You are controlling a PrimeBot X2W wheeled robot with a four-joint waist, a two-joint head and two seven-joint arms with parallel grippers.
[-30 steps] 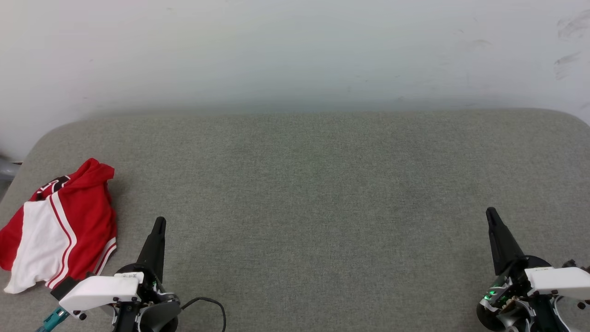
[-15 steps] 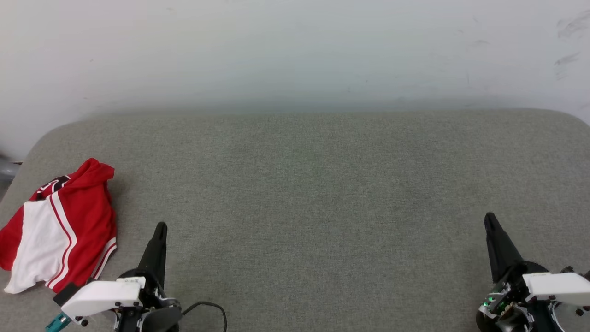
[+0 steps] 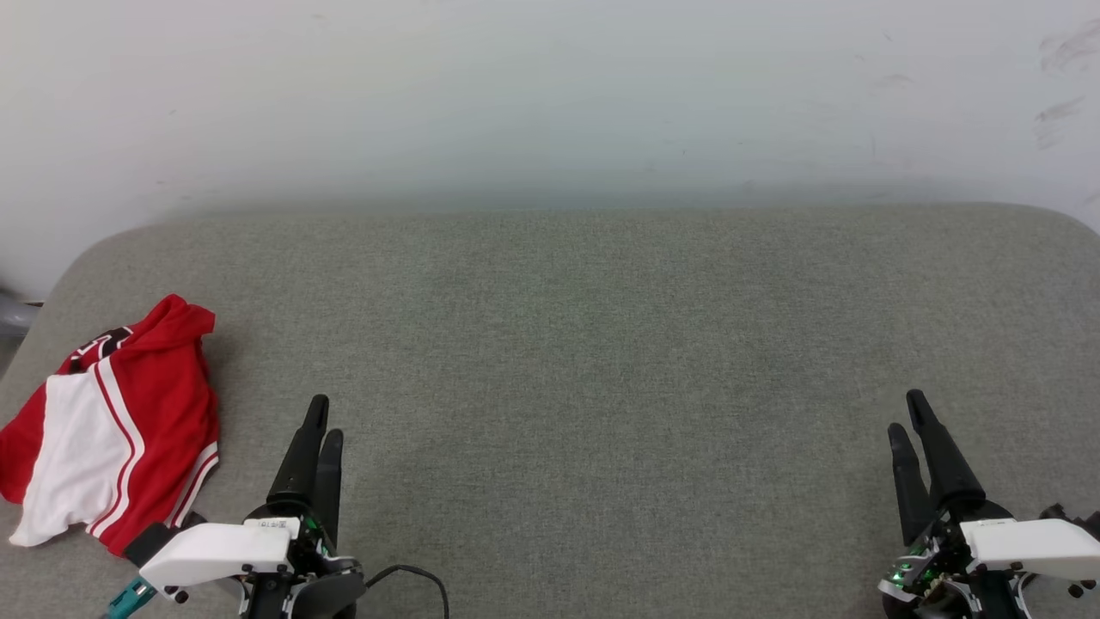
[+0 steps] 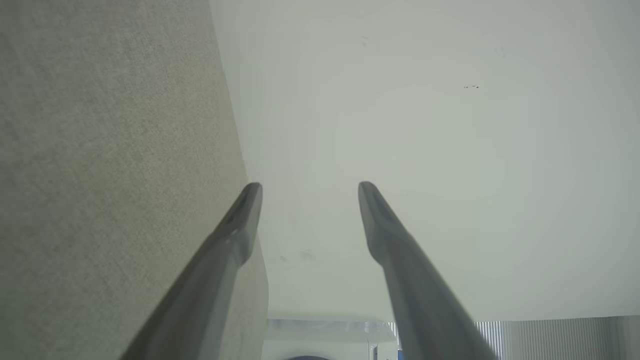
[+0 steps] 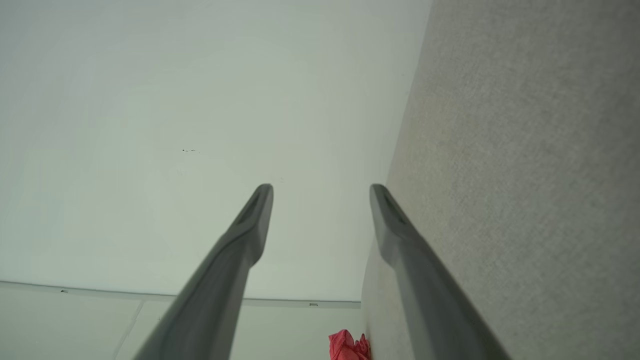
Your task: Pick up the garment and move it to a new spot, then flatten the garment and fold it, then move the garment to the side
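Head view: at the far left of the grey fabric bench (image 3: 601,344), the garment (image 3: 112,421) lies crumpled, red with a white panel and striped trim. Black lettering peeks out at its upper edge. It sits exactly where it was 1 second ago. Just right of it, the left pincer (image 3: 326,419) now shows 2 separate fingers where a single closed spike stood before, and it has slid slightly rightward. Well apart, at the lower right, the right pincer (image 3: 903,411) has likewise sprung open, holding nothing. Both wrist views show parted fingers with pale wall (image 3: 550,86) between them. In the right wrist view the garment appears as a red scrap at the bottom edge.
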